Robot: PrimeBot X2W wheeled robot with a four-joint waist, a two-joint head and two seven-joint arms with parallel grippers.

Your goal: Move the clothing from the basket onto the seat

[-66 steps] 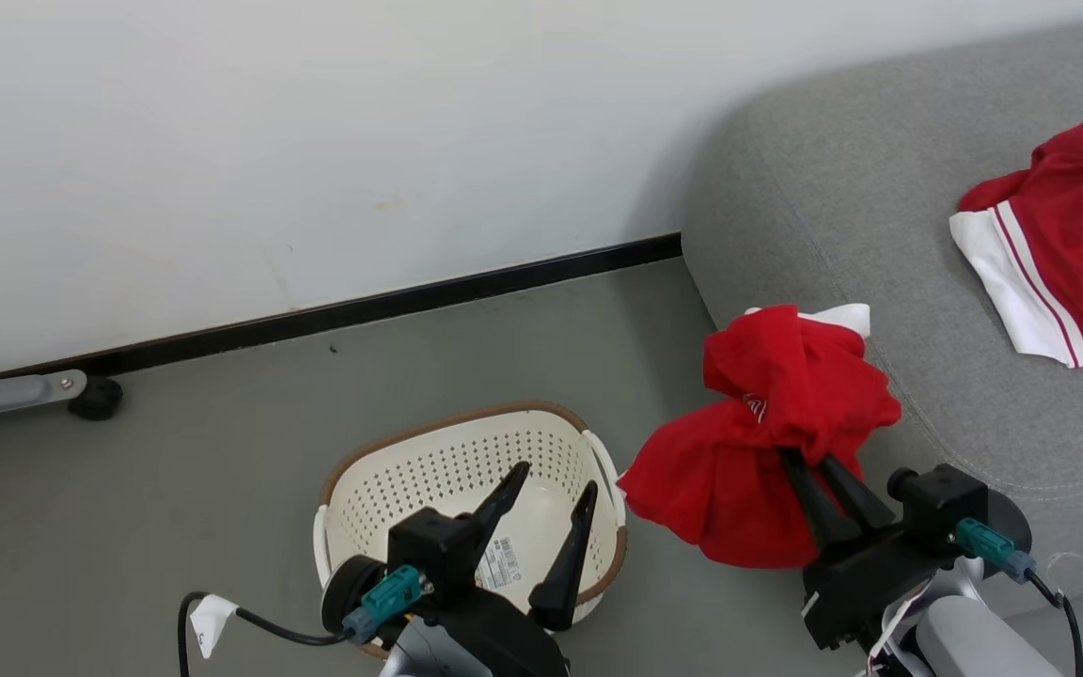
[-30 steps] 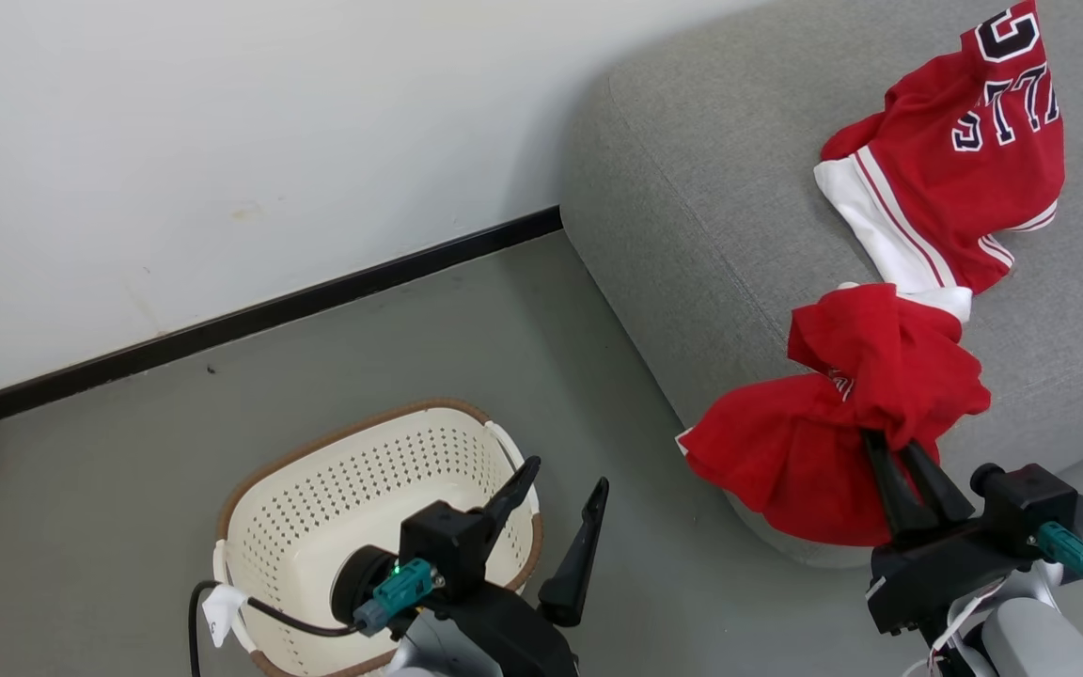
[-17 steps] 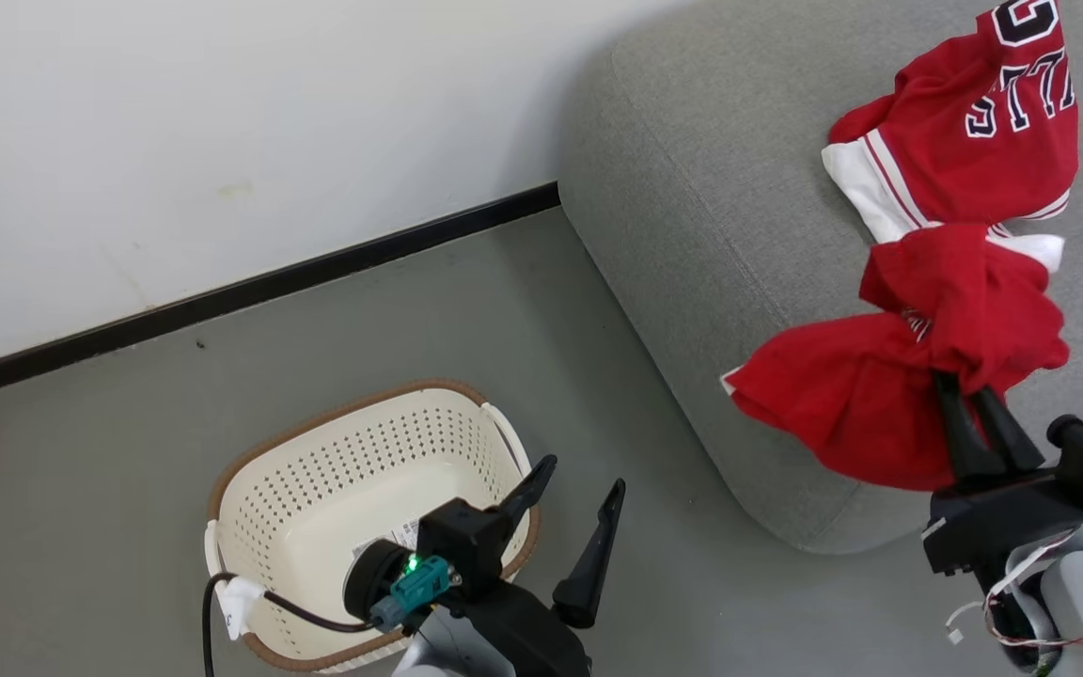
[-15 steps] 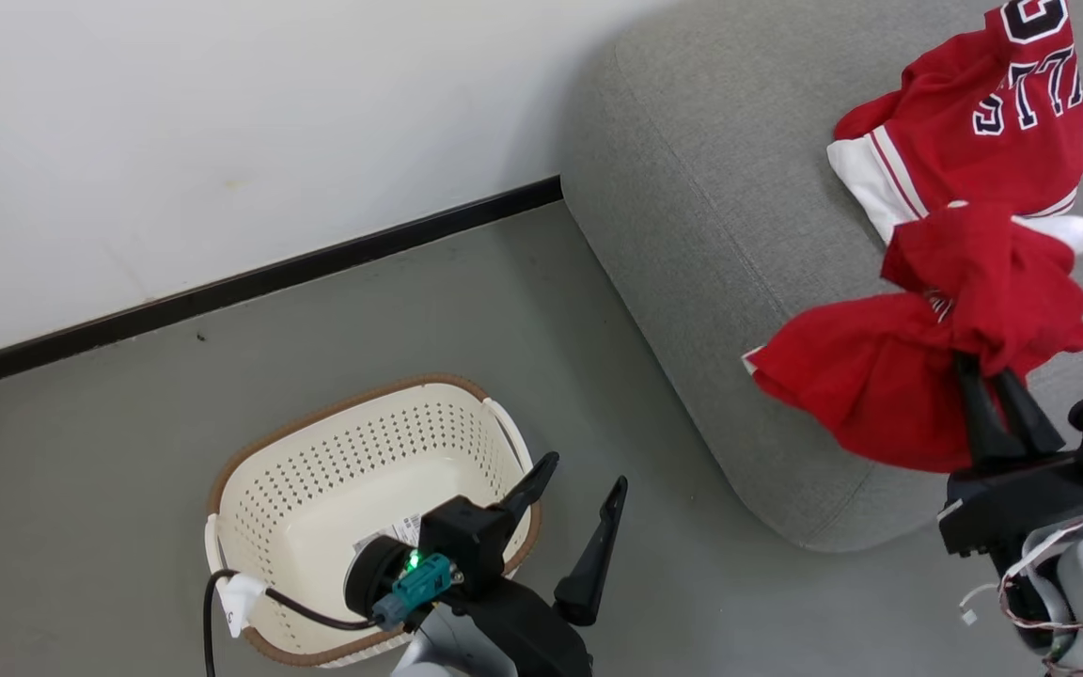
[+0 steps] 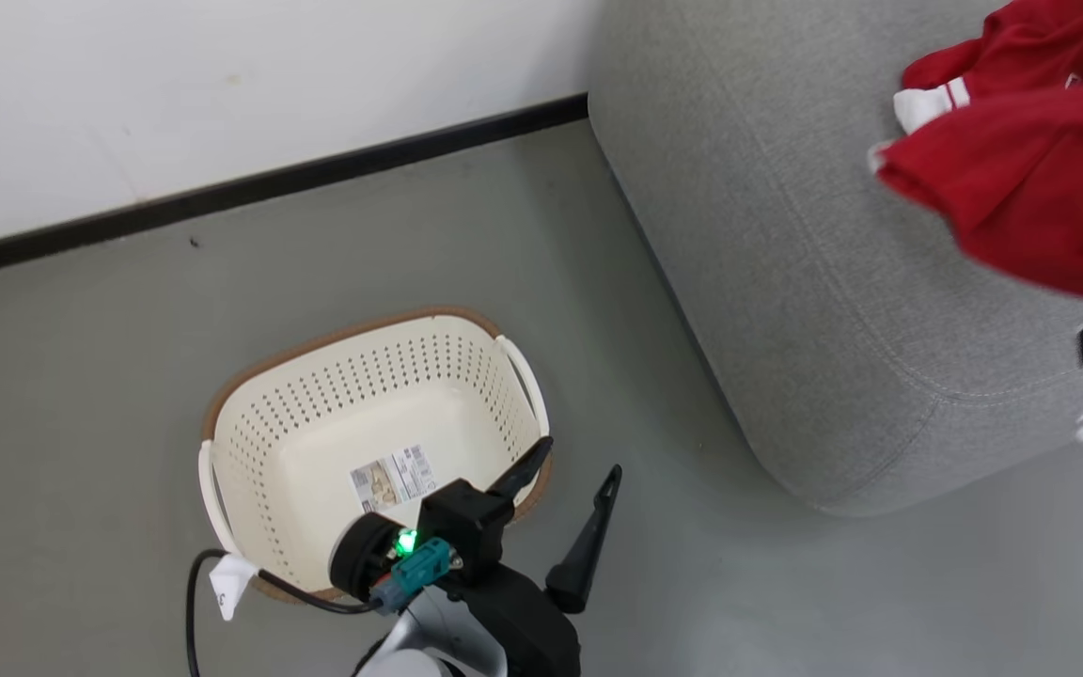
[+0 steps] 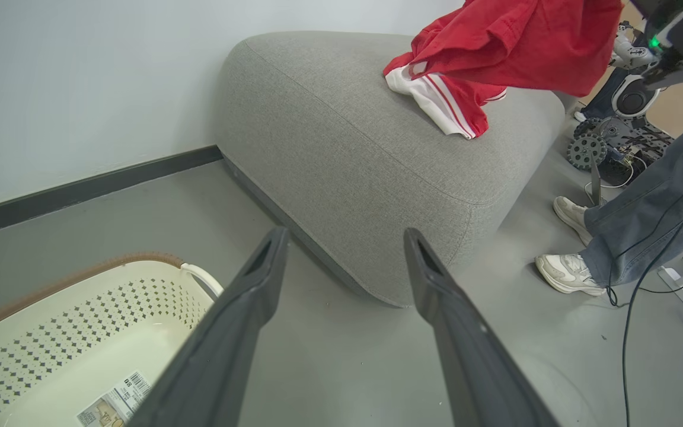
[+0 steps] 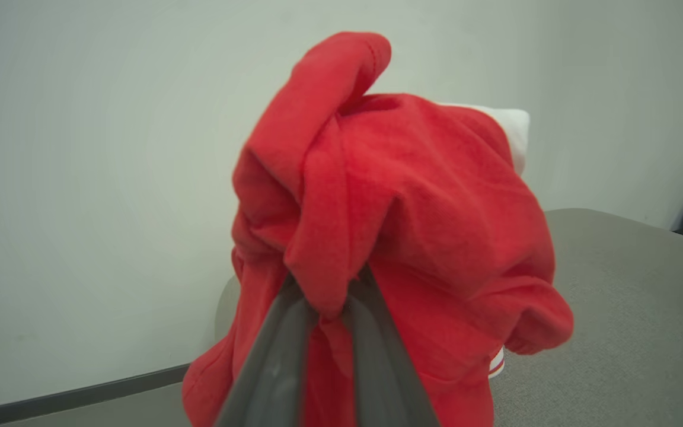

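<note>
In the head view, the cream perforated plastic basket (image 5: pixel 316 404) with a brown rim is seen on the grey floor (image 5: pixel 128 310), a paper label (image 5: pixel 394 478) on its bottom. The left gripper (image 5: pixel 577 461) is held over its near edge, fingers spread wide on nothing. The bunched red clothing (image 5: pixel 1040 179) is held above the large light-grey fabric seat (image 5: pixel 786 235).

In the left wrist view, a red garment (image 6: pixel 442 110) with white stripes lies on the seat beneath that bundle (possibly touched by it). A person's jeans and white shoes (image 6: pixel 567 274) are seen beyond the seat.

In the right wrist view, the right gripper (image 7: pixel 329 305) is pinched on a fold of the clothing, by which the pale wall (image 7: pixel 80 178) is partly screened.
</note>
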